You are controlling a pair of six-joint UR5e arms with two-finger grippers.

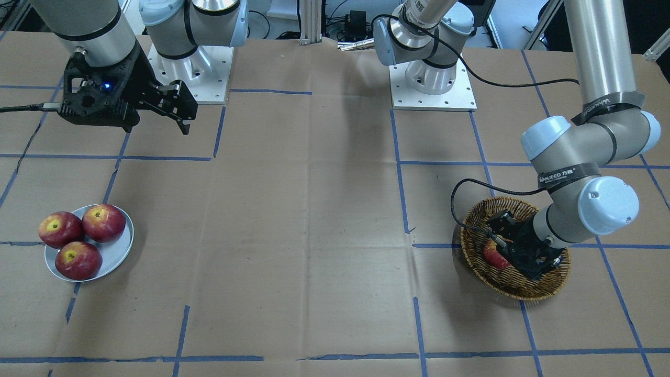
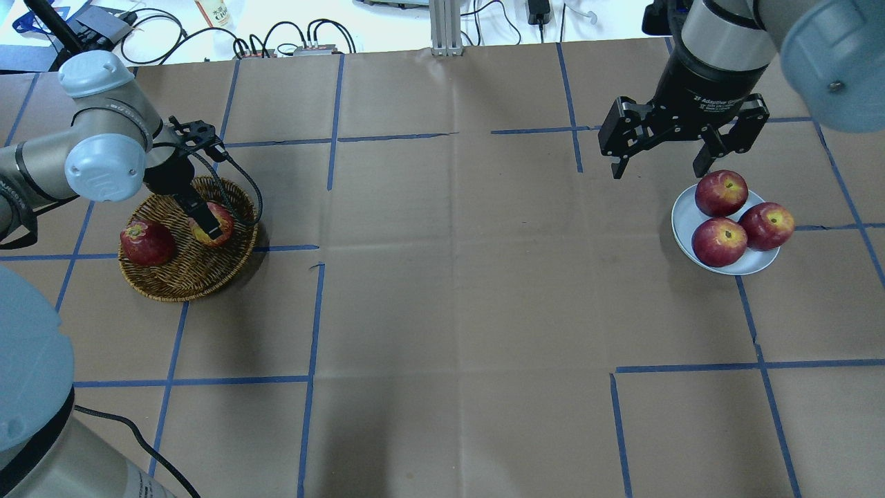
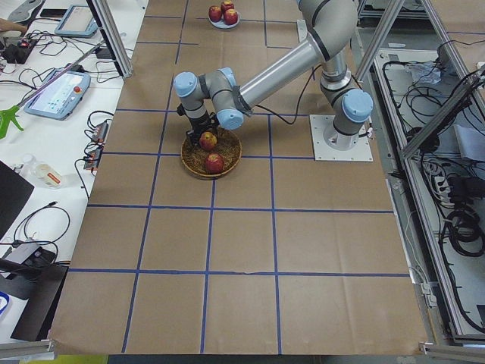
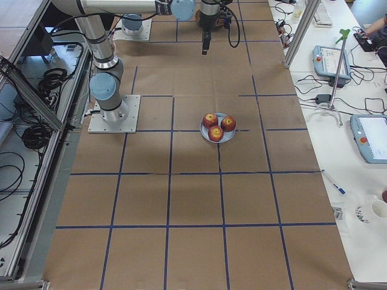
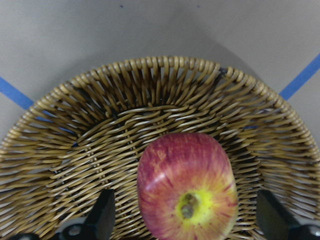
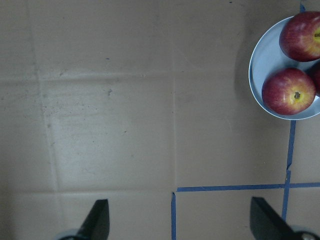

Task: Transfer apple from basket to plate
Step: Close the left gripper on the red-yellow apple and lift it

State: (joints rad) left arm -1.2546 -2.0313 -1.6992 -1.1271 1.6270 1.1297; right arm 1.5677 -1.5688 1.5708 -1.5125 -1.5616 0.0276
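The striped apple [image 5: 185, 192] with a yellow patch round its stem lies in the wicker basket [image 2: 187, 277], toward its right side in the overhead view [image 2: 222, 216]. My left gripper [image 2: 207, 225] is down inside the basket, open. One finger [image 5: 105, 220] stands on each side of the apple with a gap, not touching it. The pale grey-blue plate [image 2: 684, 221] sits at the far right and holds three dark red apples [image 2: 720, 192]. My right gripper [image 2: 657, 171] is open and empty, held above the table just left of and behind the plate.
A second, darker red apple [image 2: 146, 243] lies in the left half of the basket. The table is brown paper with a grid of blue tape lines [image 2: 318, 304]. The arm bases [image 1: 432, 86] stand on white plates at the robot's edge.
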